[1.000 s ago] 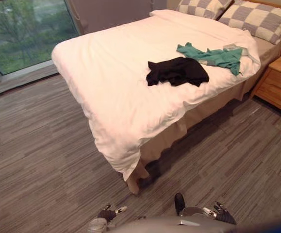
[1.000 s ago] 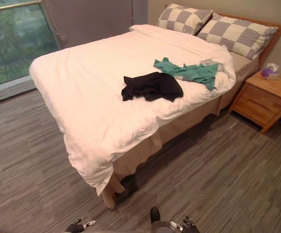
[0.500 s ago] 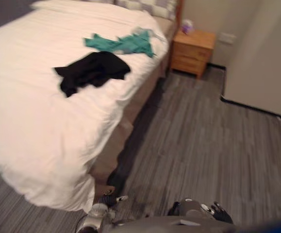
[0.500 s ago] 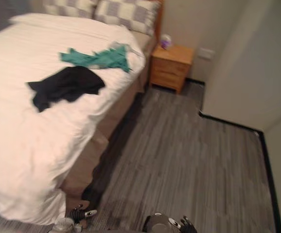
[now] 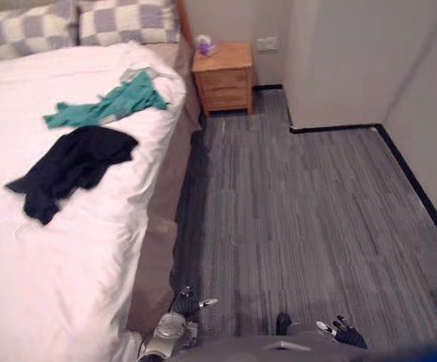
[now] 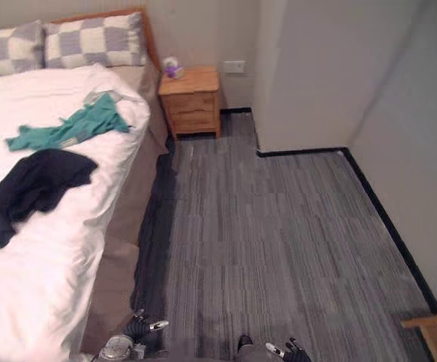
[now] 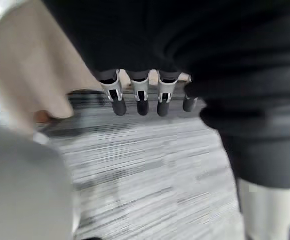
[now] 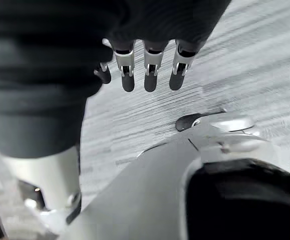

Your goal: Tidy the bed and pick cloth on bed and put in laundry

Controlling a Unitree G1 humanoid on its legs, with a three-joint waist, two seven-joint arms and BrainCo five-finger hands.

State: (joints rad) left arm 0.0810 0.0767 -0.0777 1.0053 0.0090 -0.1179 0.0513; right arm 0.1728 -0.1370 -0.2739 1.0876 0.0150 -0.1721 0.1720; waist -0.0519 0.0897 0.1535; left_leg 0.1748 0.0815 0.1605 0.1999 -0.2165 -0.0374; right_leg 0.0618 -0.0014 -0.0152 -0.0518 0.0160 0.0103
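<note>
A black cloth [image 5: 71, 170] lies crumpled on the bed's white duvet [image 5: 67, 256], near the side edge. Farther up the bed, toward the checked pillows [image 5: 124, 23], a teal cloth [image 5: 105, 105] is spread out. My left hand [image 5: 190, 305] hangs low beside the bed's corner, well short of both cloths. Its fingers [image 7: 140, 97] dangle relaxed over the floor and hold nothing. My right hand [image 5: 344, 332] hangs low over the grey floor, with its fingers [image 8: 151, 75] relaxed and empty as well.
A wooden nightstand [image 5: 222, 75] with a small purple thing on top stands by the bed's head. White walls form a jutting corner [image 5: 301, 113] at the right. A wooden edge [image 6: 433, 332] shows at the lower right. Grey striped floor runs along the bed's side.
The camera has swung right: the bed now sits at the left, and the floor, nightstand and wall corner have come into view. Both hands stay hanging low.
</note>
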